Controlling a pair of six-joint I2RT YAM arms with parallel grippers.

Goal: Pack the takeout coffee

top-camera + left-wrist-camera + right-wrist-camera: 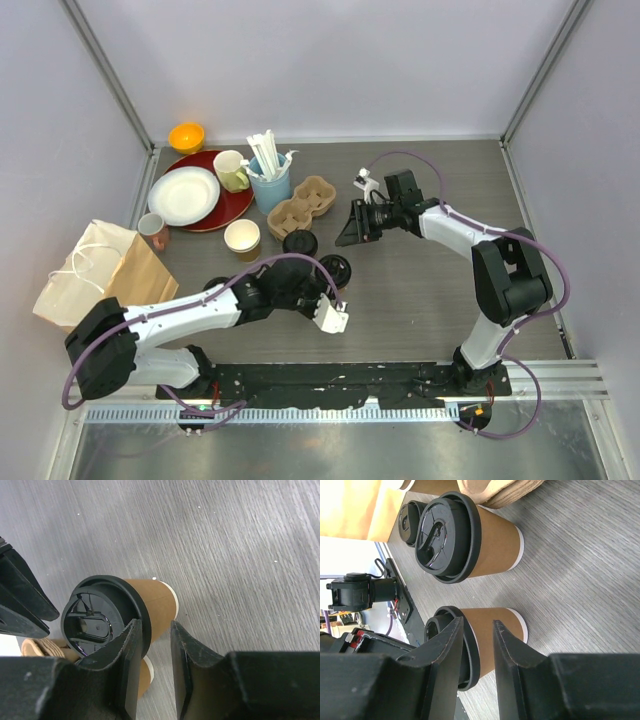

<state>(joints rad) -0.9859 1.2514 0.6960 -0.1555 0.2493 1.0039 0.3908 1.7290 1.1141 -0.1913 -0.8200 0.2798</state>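
Three takeout coffee cups, brown kraft with black sip lids, stand mid-table: one (300, 243) by the carrier, one (335, 270) nearer the arms, one (215, 285) beside the bag. In the right wrist view they appear as the big cup (470, 537), the near cup (497, 637) and the far lid (409, 522). My left gripper (322, 290) hovers beside the near cup (115, 612), its jaws (154, 625) narrowly open and holding nothing. My right gripper (350, 228) hangs right of the cups, jaws (476, 622) narrowly open on nothing.
A cardboard cup carrier (300, 205) lies behind the cups, with a lidless kraft cup (242, 238) to its left. A brown paper bag (100, 270) lies at the left. At the back left are a red plate (232, 205), a white plate (183, 195), a mug (231, 170), a blue cup of sticks (270, 182) and an orange bowl (186, 135).
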